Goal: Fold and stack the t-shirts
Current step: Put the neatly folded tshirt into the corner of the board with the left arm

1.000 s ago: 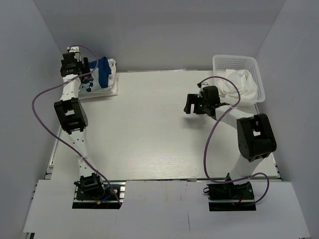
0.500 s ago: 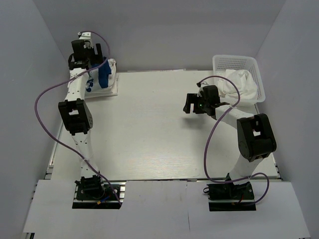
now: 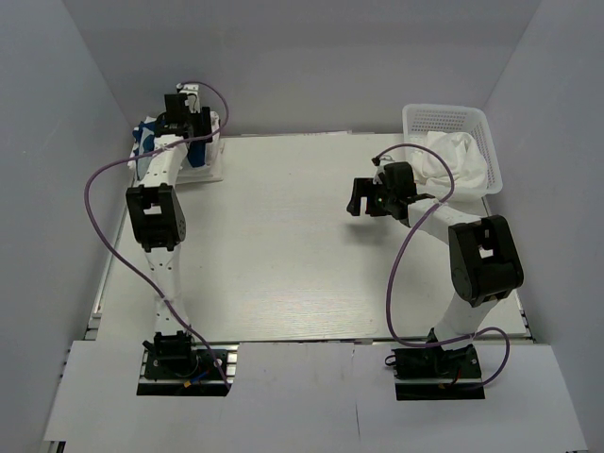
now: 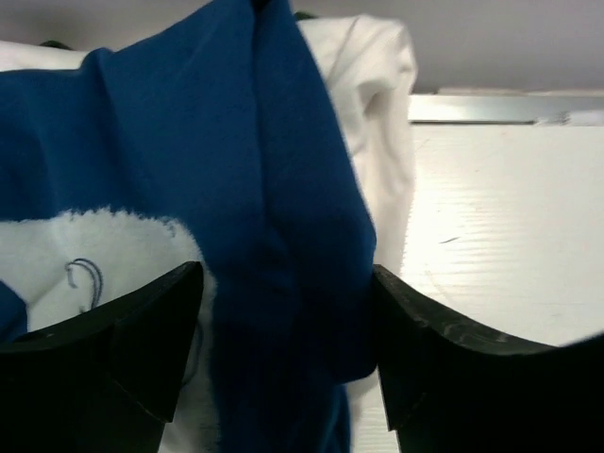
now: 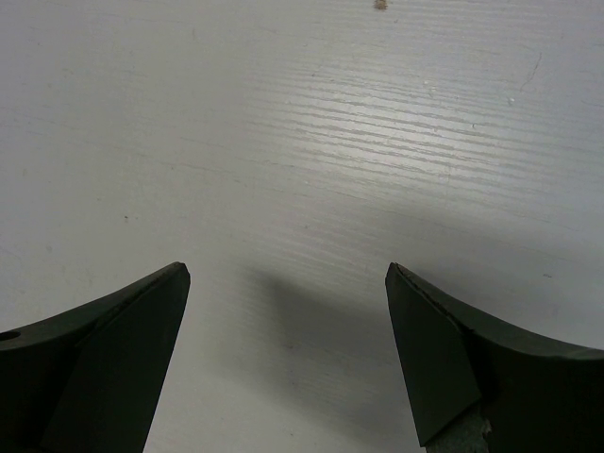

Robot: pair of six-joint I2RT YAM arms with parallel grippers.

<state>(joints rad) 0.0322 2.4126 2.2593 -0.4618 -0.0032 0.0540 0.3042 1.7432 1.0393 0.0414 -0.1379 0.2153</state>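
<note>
At the table's far left corner lies a pile of t-shirts: the royal blue t-shirt (image 3: pixel 144 133) sits on folded white t-shirts (image 3: pixel 213 162). My left gripper (image 3: pixel 189 132) hangs over this pile. In the left wrist view a raised fold of the blue t-shirt (image 4: pixel 274 189) stands between the open jaws of the left gripper (image 4: pixel 288 283). The right finger touches the fold, and beside the left finger lies the shirt's white print (image 4: pixel 94 264). White cloth (image 4: pixel 373 94) shows behind. My right gripper (image 3: pixel 359 200) (image 5: pixel 288 274) hovers open over bare table, holding nothing.
A white mesh basket (image 3: pixel 444 118) stands at the far right corner with crumpled white t-shirts (image 3: pixel 453 156) in it. The white table (image 3: pixel 283 255) is walled in by grey panels on three sides. A purple cable loops from each arm.
My left gripper has swung from the pile's left side to over its back right part. The blue cloth now shows more on the left. The right arm has not moved.
</note>
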